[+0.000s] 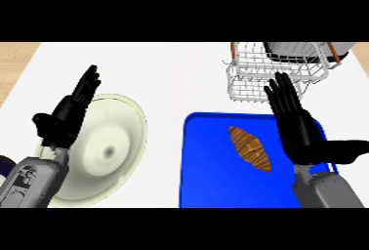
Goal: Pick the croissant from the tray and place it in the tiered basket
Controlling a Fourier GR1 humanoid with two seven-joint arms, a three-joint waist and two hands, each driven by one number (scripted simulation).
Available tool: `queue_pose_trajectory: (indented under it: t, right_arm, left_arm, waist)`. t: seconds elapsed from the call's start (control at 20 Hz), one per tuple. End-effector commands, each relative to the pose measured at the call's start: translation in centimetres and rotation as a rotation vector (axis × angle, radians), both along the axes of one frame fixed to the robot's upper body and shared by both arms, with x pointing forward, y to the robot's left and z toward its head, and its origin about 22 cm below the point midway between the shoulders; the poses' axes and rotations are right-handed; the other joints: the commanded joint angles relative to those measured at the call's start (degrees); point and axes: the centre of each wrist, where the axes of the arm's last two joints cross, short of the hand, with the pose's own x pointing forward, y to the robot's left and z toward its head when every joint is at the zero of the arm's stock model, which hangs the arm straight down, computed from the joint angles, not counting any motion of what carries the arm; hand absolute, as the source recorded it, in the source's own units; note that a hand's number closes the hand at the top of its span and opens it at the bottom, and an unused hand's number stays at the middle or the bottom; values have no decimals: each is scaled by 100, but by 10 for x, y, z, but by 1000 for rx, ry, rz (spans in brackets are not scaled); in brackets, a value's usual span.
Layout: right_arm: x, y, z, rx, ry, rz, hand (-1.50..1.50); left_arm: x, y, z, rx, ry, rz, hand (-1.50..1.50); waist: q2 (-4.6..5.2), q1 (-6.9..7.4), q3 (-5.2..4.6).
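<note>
The croissant [250, 148] lies mid-tray [205, 161], bare blue all around it. Right hand [299, 129] hovers over the tray's right edge, fingers straight, together; basket [274, 73] just beyond the tray. Left hand [66, 113], fingers straight, overlaps the plate [115, 151] left of the tray.

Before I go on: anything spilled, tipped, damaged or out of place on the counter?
Nothing stands out. The brown croissant lies whole and flat on the blue tray, the white wire tiered basket stands upright behind it, and the pale round plate sits flat at the left. Both hands, left and right, are open, holding nothing.
</note>
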Motion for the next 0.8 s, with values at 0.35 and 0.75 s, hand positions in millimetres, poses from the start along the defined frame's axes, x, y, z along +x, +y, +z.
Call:
queue_pose_trajectory:
  t: [0.35,0.75]
  right_arm:
    - [29,86,-24,-427,173,147,-150]
    - [22,88,-13,-411,-62,291,-150]
  left_arm:
    - [-31,-33,-70,-168,170,-115,0]
    - [-42,-15,-73,-151,181,-87,0]
  waist:
    - [-9,126,-121]
    - [-82,-80,-104]
